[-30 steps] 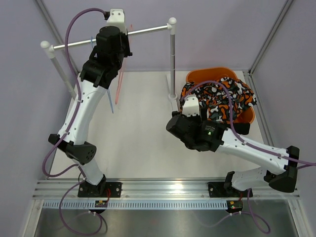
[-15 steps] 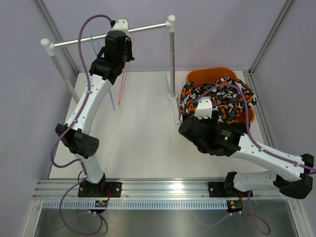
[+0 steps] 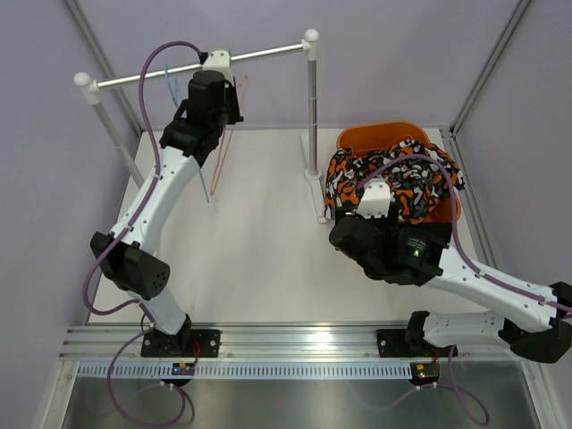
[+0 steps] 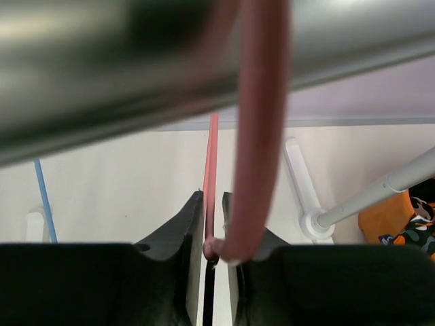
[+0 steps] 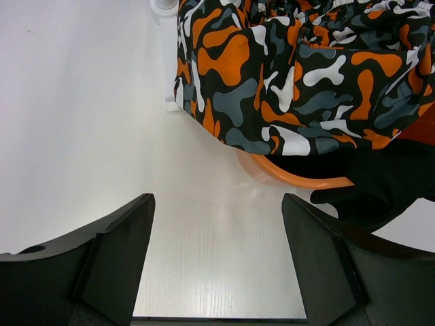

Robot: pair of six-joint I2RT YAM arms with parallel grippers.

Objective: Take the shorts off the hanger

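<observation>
Jaws of the left gripper [image 4: 214, 207] are opening around the pink hanger [image 4: 257, 136] — those of the right gripper [image 5: 216, 201] are gaping beside the basket [image 5: 293, 178] of camouflage shorts [image 5: 285, 75].

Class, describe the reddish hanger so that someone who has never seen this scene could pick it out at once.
Find the metal rail across the far side of the table. Two thin, bare hangers hang from it. The one wanted is the pink-red hanger, between the left gripper's parted fingers; its neighbour, the blue hanger, hangs free to its left.
</observation>
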